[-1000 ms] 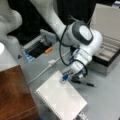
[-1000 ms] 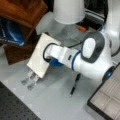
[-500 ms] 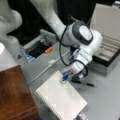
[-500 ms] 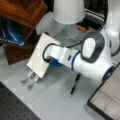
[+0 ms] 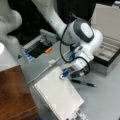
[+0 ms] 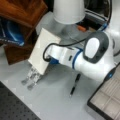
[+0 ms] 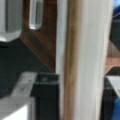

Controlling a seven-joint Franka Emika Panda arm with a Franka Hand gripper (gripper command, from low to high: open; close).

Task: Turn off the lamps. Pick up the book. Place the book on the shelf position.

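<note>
The white spiral-bound book (image 5: 58,96) hangs tilted above the table, its coil along the lower left edge. My gripper (image 5: 63,75) is shut on its upper edge. In a front view the book (image 6: 41,50) stands almost upright beside my gripper (image 6: 49,60), just below the dark wooden block (image 6: 22,11). That block (image 5: 13,96) also fills a front view's bottom left. The pale lamp shade (image 6: 68,10) stands behind the arm. In the wrist view the book (image 7: 85,57) runs edge-on between my fingers (image 7: 46,97), with the wooden block (image 7: 41,43) behind it.
A black pen (image 5: 82,82) (image 6: 75,85) lies on the table under the arm. The grey compartmented case (image 5: 110,52) (image 6: 107,100) sits to the right. A grey slotted metal stand (image 6: 31,77) is below the book. A dark tray (image 5: 37,48) holds an orange item (image 5: 48,50).
</note>
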